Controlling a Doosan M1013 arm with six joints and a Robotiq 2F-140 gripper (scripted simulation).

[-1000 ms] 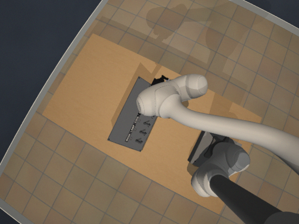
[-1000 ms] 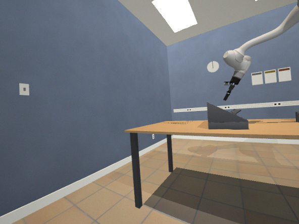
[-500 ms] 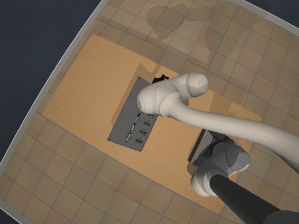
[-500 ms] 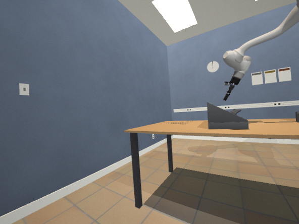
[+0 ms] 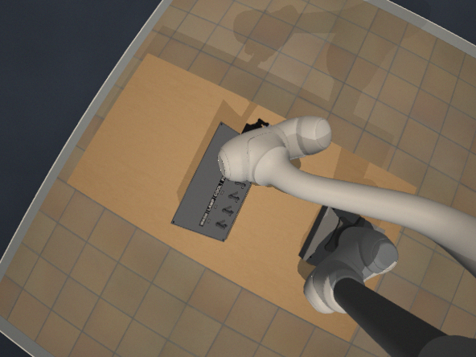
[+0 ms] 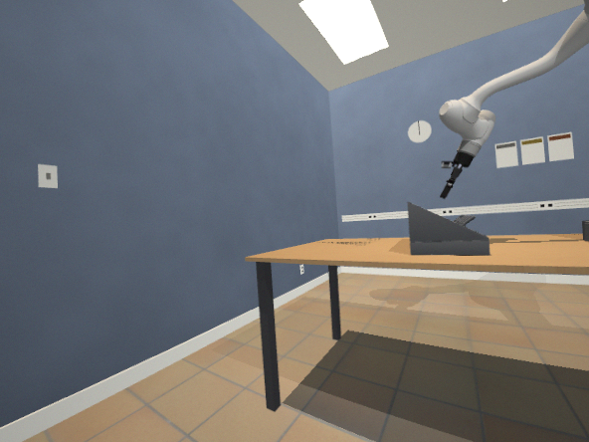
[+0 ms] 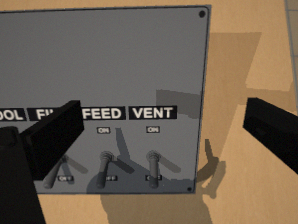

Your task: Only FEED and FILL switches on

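Blue walls, tiled floor, and on the wooden table (image 6: 358, 251) sits our grey console (image 6: 443, 234). We've got the gripper (image 7: 165, 132) hanging above it, jaws spread all the way with nothing in them. From the wrist view, the FEED switch (image 7: 104, 167) sits between the fingers, while the FILL switch (image 7: 52, 175) is partly behind the left finger (image 7: 52, 132). Both levers lean toward OFF.

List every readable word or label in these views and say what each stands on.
"FEED": console panel strip, wrist view.
"VENT": same strip.
"ON": small tag under FEED; another under VENT.
"OOL", "FI": cut off, the second by a gripper finger.
Tags at the lever bases: too blurred.
Top-view strip and wall posters: unreadable.
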